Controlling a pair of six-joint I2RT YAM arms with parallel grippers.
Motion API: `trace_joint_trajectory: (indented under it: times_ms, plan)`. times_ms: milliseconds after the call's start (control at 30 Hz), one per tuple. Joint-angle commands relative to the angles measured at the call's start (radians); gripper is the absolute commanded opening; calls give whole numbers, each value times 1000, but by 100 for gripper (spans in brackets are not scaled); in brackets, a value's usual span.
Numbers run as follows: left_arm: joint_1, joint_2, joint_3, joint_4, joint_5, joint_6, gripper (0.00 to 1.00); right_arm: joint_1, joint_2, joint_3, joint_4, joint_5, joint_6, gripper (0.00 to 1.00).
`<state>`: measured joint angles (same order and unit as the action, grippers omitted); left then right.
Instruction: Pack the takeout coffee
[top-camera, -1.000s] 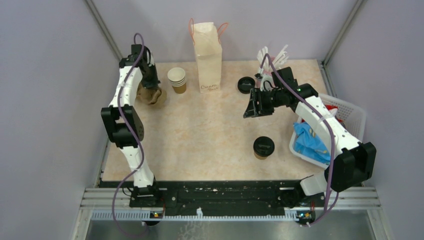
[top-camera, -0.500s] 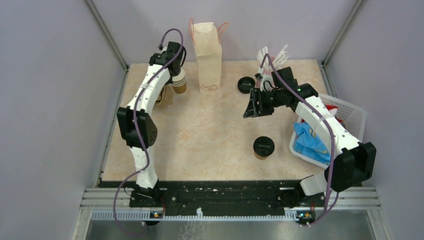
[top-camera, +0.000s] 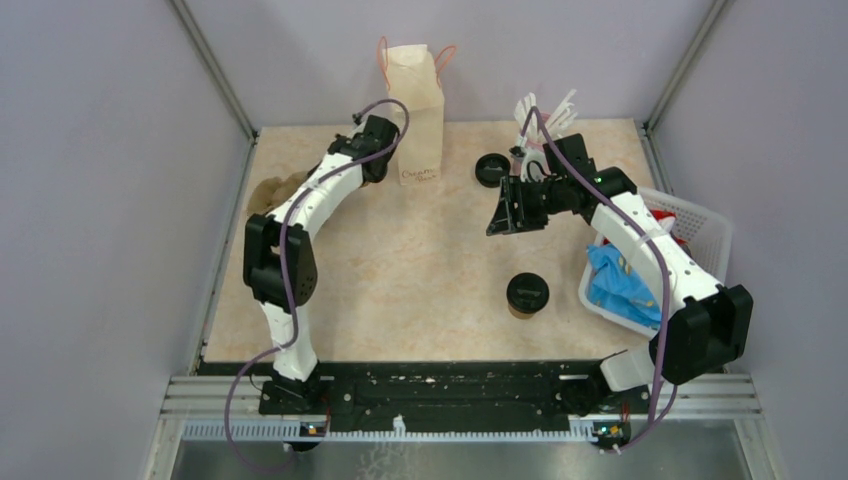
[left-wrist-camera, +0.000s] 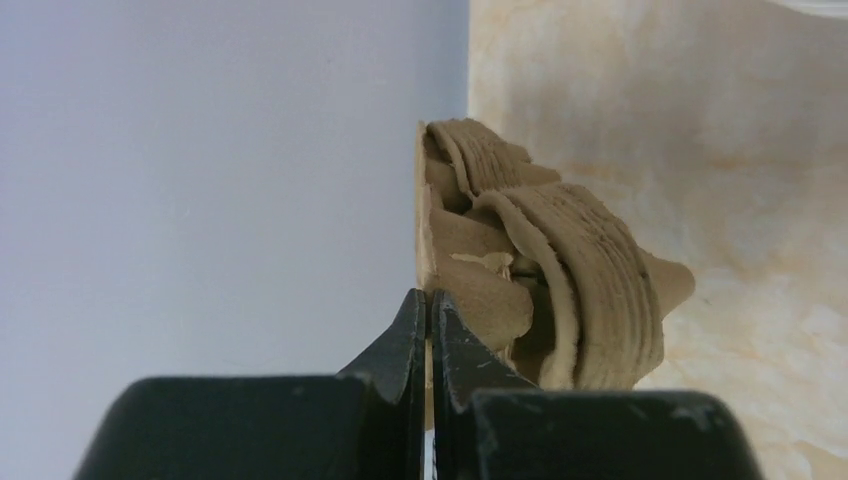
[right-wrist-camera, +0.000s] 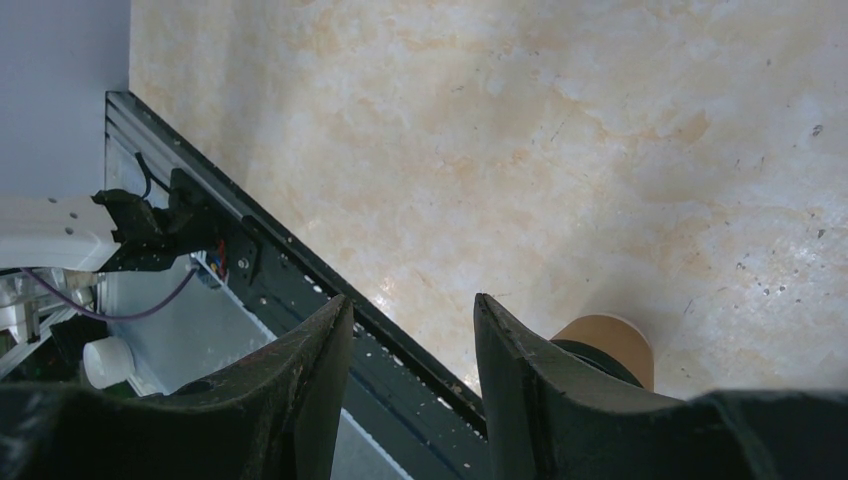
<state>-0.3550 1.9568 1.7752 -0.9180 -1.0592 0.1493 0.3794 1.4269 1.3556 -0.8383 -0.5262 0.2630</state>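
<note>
The takeout coffee (top-camera: 527, 295), a brown cup with a black lid, stands upright near the table's front right. In the right wrist view its brown wall (right-wrist-camera: 612, 345) shows just behind the right finger. My right gripper (top-camera: 498, 215) (right-wrist-camera: 412, 300) is open and empty, hovering behind and a little left of the cup. My left gripper (left-wrist-camera: 428, 296) is shut on the thin edge of a crumpled brown cardboard piece (left-wrist-camera: 560, 270), beside the left wall. That piece also shows in the top view (top-camera: 272, 192). The left wrist reaches beside the paper bag (top-camera: 415, 95).
A loose black lid (top-camera: 491, 168) lies right of the bag. White straws (top-camera: 545, 115) stand at the back. A white basket (top-camera: 705, 225) holding a blue packet (top-camera: 620, 280) sits at the right edge. The left arm hides the stack of cups.
My left arm has swung right from the left wall to beside the paper bag, covering the cup stack. The brown cardboard piece has shifted. The right arm and the coffee have not moved.
</note>
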Motion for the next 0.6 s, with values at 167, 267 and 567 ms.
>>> trace_joint_trajectory:
  times_ms: [167,267,567]
  plan:
    - [-53,-114,-72,213,-173,196,0,6,-45,24,34,-20,3,48]
    - [-55,-157,-79,300,-266,235,0,7,-45,17,29,-18,1,48]
    - [-59,-158,-20,278,-279,194,0,7,-38,24,40,-32,13,48]
